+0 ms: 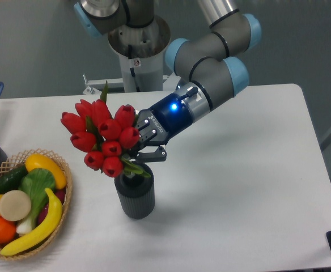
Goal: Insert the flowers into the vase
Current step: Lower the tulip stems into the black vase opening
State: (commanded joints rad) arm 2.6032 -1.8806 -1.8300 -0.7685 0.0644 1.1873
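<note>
Now the insertion step is in hand. The gripper (138,152) is closed on the flowers (102,137), holding them at the stems just under the red buds. The bunch leans to the left above the vase (135,195), and its stems already go down into the round mouth. Next, I judge, the claw must open and go up from the vase without pulling the bunch. The basket (64,192) stands left of the vase.
</note>
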